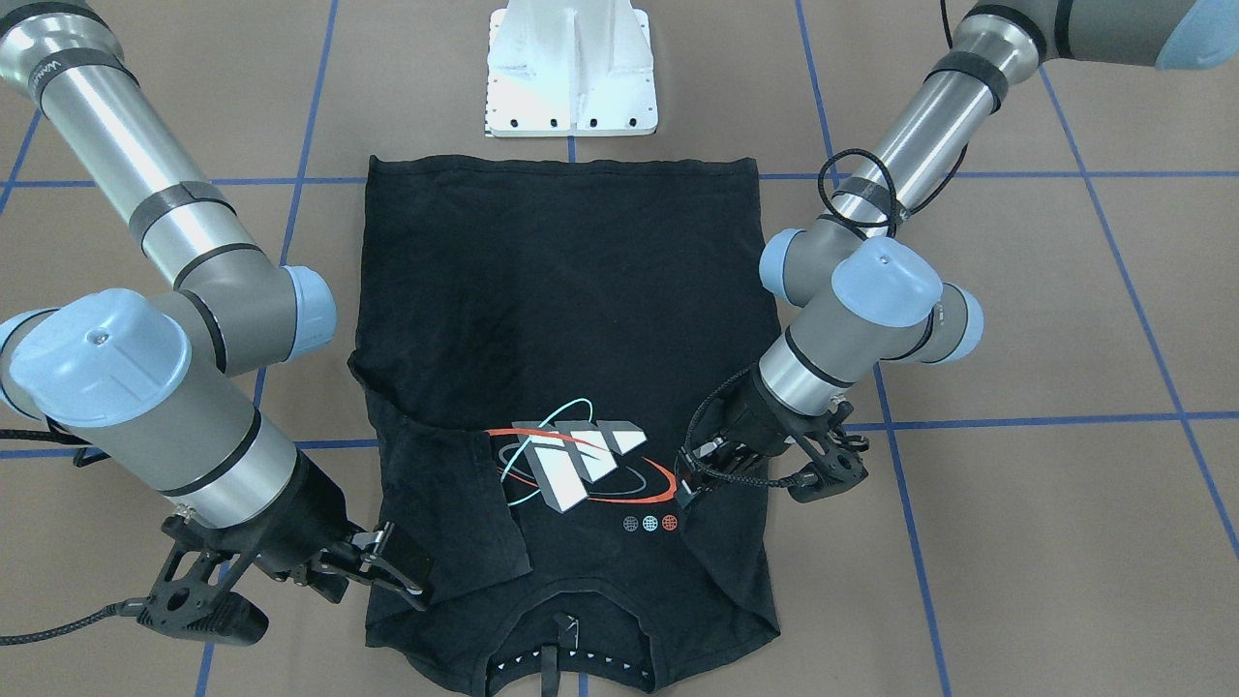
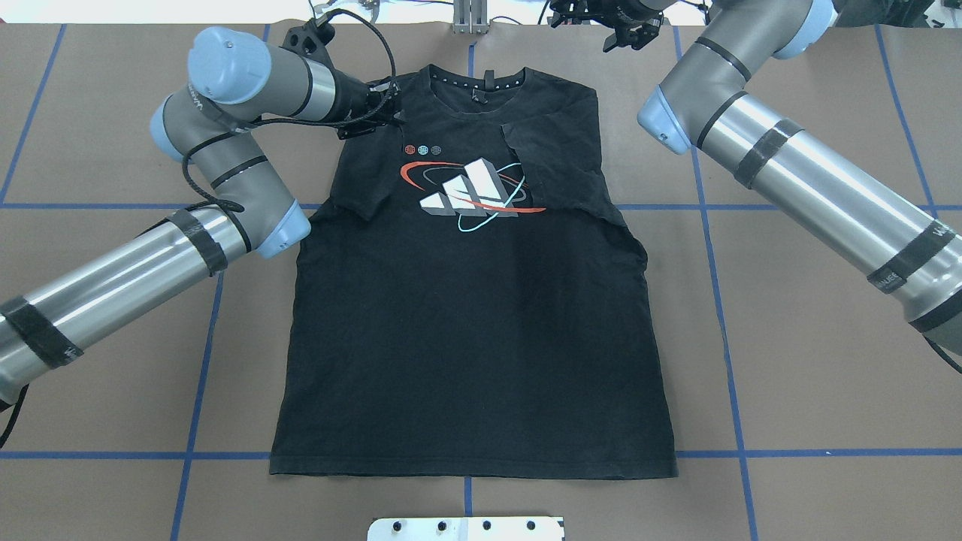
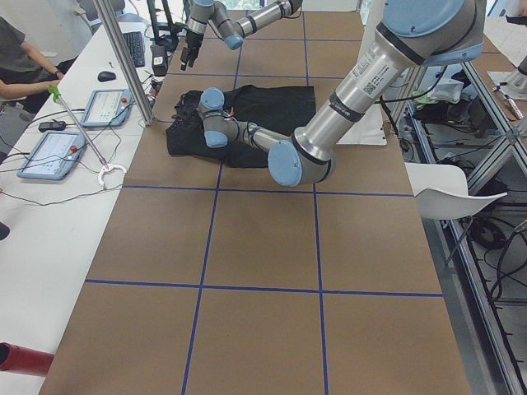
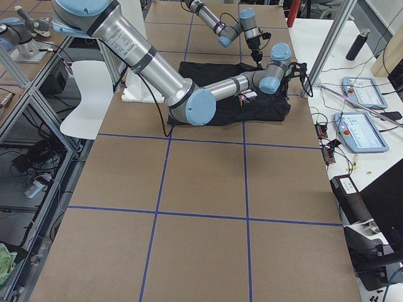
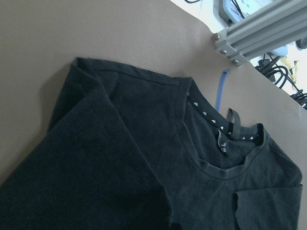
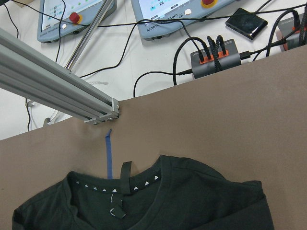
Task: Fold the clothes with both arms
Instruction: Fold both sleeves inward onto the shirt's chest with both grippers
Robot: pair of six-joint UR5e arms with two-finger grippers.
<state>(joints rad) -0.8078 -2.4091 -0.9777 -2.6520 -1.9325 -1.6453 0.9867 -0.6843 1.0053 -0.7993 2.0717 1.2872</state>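
The black T-shirt [image 1: 571, 310] lies flat, face up, with its collar [image 2: 477, 83] at the table's far edge and the short sleeve on my right folded inward onto the chest, the other still held up by my left gripper. The grey-white logo [image 2: 470, 188] shows between the sleeves, partly covered by the sleeve on my right side [image 2: 560, 161]. My left gripper [image 2: 387, 109] is closed on the shirt's cloth, low over the shirt's shoulder on my left; it also shows in the front view [image 1: 692, 479]. My right gripper [image 1: 402, 571] is open and empty, raised beside the shoulder on my right; it also shows in the overhead view [image 2: 627, 34]. The wrist views show collar and shoulders [image 5: 120, 182] [image 6: 168, 206], no fingers.
The white bolted base plate [image 1: 571, 73] stands just behind the shirt's hem. Blue tape lines [image 2: 706, 248] cross the brown table. An aluminium frame post stands at the far edge, with control panels [image 6: 187, 14] and cables beyond. A person [image 3: 25, 58] sits there.
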